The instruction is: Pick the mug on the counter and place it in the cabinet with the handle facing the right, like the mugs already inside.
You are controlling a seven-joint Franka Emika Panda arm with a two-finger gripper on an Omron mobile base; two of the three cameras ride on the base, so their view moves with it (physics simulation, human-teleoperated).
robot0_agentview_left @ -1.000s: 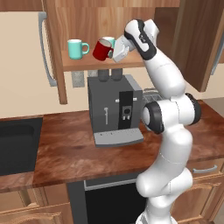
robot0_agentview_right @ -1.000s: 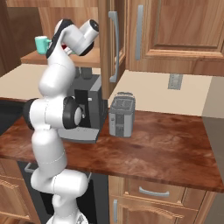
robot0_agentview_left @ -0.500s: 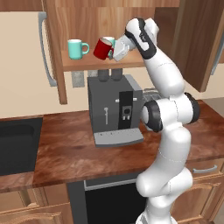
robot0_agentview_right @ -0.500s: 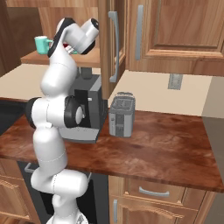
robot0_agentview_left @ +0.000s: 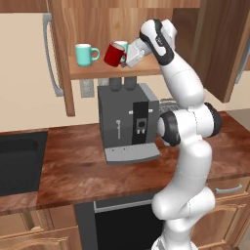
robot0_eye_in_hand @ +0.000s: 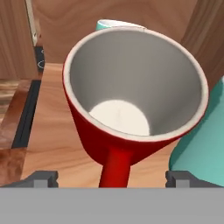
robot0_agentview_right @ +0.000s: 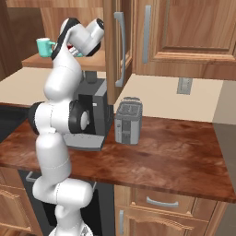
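Up on the cabinet (robot0_agentview_left: 97, 29) shelf, red mug (robot0_agentview_left: 114, 54) (empty) tilts between wide-open jaws, ungripped.

Even, soft light all round, bright enough, no hard glare anywhere. The counter (robot0_agentview_left: 93, 168) carries a mild sheen along its front edge, and there's a faint shadow under the coffee machine (robot0_agentview_left: 128, 122). Even light sits inside the cabinet (robot0_agentview_left: 105, 34) above its shelf. Both base views look soft, low in detail, edges slightly jagged. Up close in the hand view, the mug (robot0_eye_in_hand: 131, 100) swells wide, its pale inside smoothly shaded, darker toward the upper wall.
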